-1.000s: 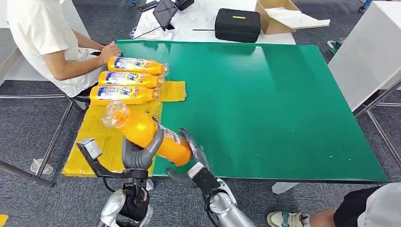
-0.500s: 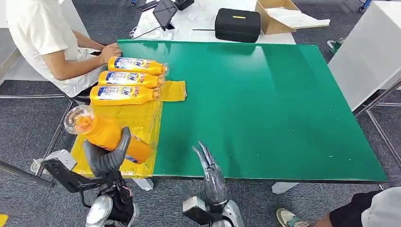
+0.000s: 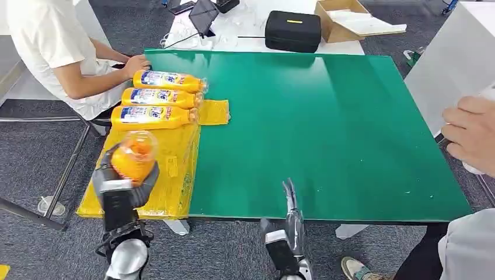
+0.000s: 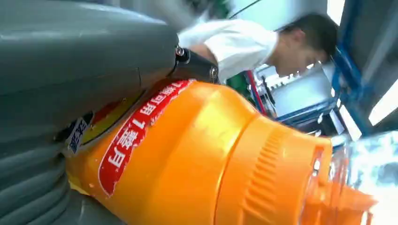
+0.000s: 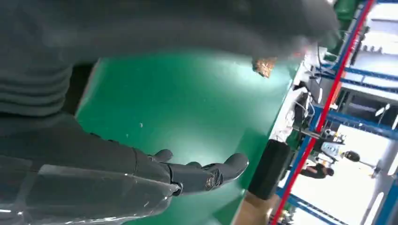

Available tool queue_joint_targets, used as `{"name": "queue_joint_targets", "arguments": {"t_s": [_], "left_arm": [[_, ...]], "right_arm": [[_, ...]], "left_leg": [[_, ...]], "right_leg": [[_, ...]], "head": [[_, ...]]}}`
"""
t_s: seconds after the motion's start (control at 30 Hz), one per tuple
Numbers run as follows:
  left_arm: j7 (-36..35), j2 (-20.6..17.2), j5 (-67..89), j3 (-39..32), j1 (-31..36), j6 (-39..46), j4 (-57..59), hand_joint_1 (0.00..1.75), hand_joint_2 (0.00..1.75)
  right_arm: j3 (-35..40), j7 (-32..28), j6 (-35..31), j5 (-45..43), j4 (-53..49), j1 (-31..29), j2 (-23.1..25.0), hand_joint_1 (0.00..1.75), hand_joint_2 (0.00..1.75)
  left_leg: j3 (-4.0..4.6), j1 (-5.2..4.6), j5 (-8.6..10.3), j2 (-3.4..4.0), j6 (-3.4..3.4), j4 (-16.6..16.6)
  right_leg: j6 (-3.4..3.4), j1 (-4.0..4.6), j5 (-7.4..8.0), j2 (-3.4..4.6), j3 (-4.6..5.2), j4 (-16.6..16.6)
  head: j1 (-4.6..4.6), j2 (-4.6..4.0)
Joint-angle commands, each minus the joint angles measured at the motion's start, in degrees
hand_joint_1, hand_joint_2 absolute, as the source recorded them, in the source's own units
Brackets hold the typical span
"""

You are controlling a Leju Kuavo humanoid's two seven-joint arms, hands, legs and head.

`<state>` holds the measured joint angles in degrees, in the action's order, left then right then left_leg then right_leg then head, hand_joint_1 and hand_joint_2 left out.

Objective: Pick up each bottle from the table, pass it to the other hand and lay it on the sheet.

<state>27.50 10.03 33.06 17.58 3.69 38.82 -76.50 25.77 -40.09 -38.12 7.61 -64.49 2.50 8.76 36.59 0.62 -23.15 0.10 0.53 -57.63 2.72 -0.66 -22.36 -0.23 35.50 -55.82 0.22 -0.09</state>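
Note:
My left hand [image 3: 119,188] grips an orange bottle [image 3: 135,157] above the near end of the yellow sheet [image 3: 175,157], its clear cap end turned toward the camera. The left wrist view shows the same bottle [image 4: 197,154] with its red label, wrapped by my left hand [image 4: 51,117]. Three more orange bottles [image 3: 154,98] lie side by side on the sheet's far end. My right hand [image 3: 290,201] is at the table's near edge, fingers straight, holding nothing. In the right wrist view my right hand [image 5: 178,176] is held over the green table [image 5: 187,108].
A person in white sits at the far left, one hand [image 3: 135,61] by the bottles. Another person's hand [image 3: 470,133] is just off the green table's right edge. A black case [image 3: 293,30] and a cardboard box [image 3: 341,20] stand beyond the table.
My left hand has carried the bottle leftward over the sheet and turned its cap toward the camera. My right hand drew back right. A person's hand has appeared at right.

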Motion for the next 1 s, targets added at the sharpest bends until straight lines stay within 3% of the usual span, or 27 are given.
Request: {"name": "queue_joint_targets", "arguments": {"t_s": [0.03, 0.17, 0.37, 0.6, 0.63, 0.67, 0.8, 0.83, 0.9, 1.0], "left_arm": [[-3.72, -2.71, 7.36, -1.20, 7.83, -0.62, 20.50, 1.75, 1.75], [-7.60, -4.06, 15.85, 4.07, 11.70, -3.55, 28.50, 1.75, 1.75], [-6.05, -4.84, 19.82, 8.06, 15.45, -6.01, 40.74, 1.75, 1.75], [-5.59, -4.66, 16.84, 8.65, 18.06, -19.43, 46.72, 1.73, 1.75], [-5.96, -5.09, 17.22, 9.43, 18.62, -22.27, 47.89, 0.91, 1.75], [-5.67, -5.47, 17.22, 9.87, 18.80, -24.23, 48.42, 0.52, 1.75], [-5.67, -5.47, 17.22, 9.87, 18.80, -24.23, 48.42, 0.52, 1.75], [-4.85, -5.83, 16.00, 9.32, 18.73, -26.62, 49.05, 0.38, 1.75], [-3.37, -6.21, 14.17, 9.30, 18.49, -32.63, 49.73, 0.26, 1.75], [-2.75, -6.30, 10.76, 7.80, 18.61, -38.64, 51.36, 0.19, 1.75]], "right_arm": [[-3.74, 0.09, 2.44, -0.69, -5.41, -1.50, -1.01, 0.00, 1.75], [-3.48, 0.09, 3.83, -1.23, -7.21, -1.16, -0.31, 0.00, 1.75], [-1.42, 0.09, 5.60, -2.42, -7.00, -1.34, -0.32, 0.00, 1.75], [-1.08, 0.09, 6.82, -3.10, -6.80, -2.05, -0.27, 0.00, 1.75], [-1.14, 0.09, 7.53, -3.08, -6.49, -2.19, -0.19, 0.00, 1.75], [-1.10, 0.09, 7.92, -2.95, -6.27, -2.27, -0.17, 0.00, 1.75], [-1.10, 0.09, 7.92, -2.95, -6.27, -2.27, -0.17, 0.00, 1.75], [-0.96, 0.09, 8.03, -2.76, -5.98, -2.39, -0.06, 0.00, 1.75], [-0.57, 0.09, 8.23, -2.68, -6.59, -2.26, -0.31, 0.00, 1.75], [-0.98, 0.09, 7.95, -2.94, -5.98, -2.67, -0.35, 0.00, 1.75]], "left_leg": [[-0.26, 0.02, -0.04, -0.01, 0.02, 0.04], [-0.17, -0.01, -0.01, -0.10, 0.01, 0.04], [-0.43, 0.03, -0.12, 0.01, 0.00, 0.03], [-0.21, 0.02, -0.03, 0.02, 0.00, 0.04], [-0.34, 0.01, -0.05, 0.00, 0.00, 0.05], [-0.43, 0.02, -0.07, 0.04, 0.00, 0.04], [-0.65, 0.02, -0.05, -0.02, -0.01, 0.09], [-0.66, -0.01, -0.06, 0.01, -0.01, 0.11], [-0.75, -0.01, -0.05, 0.02, -0.04, 0.13], [-0.89, 0.00, -0.10, 0.10, -0.06, 0.14]], "right_leg": [[-0.08, 0.03, -0.05, 0.01, -0.28, 0.04], [-0.07, 0.00, -0.05, -0.11, -0.17, 0.01], [-0.13, 0.05, -0.11, 0.03, -0.42, 0.02], [-0.08, 0.02, -0.02, 0.02, -0.22, 0.03], [-0.11, 0.02, -0.06, 0.01, -0.37, 0.03], [-0.13, 0.03, -0.07, 0.03, -0.45, 0.02], [-0.12, 0.03, -0.03, -0.01, -0.70, 0.05], [-0.09, 0.00, -0.03, 0.02, -0.70, 0.06], [-0.10, 0.00, 0.00, 0.03, -0.74, 0.08], [-0.14, 0.01, -0.03, 0.12, -0.84, 0.08]], "head": [[0.04, 0.00], [0.02, 0.00], [0.02, 0.00], [0.02, 0.00], [0.00, 0.00], [0.00, 0.00], [0.00, 0.00], [0.00, 0.00], [0.00, 0.00], [0.00, 0.00]]}}
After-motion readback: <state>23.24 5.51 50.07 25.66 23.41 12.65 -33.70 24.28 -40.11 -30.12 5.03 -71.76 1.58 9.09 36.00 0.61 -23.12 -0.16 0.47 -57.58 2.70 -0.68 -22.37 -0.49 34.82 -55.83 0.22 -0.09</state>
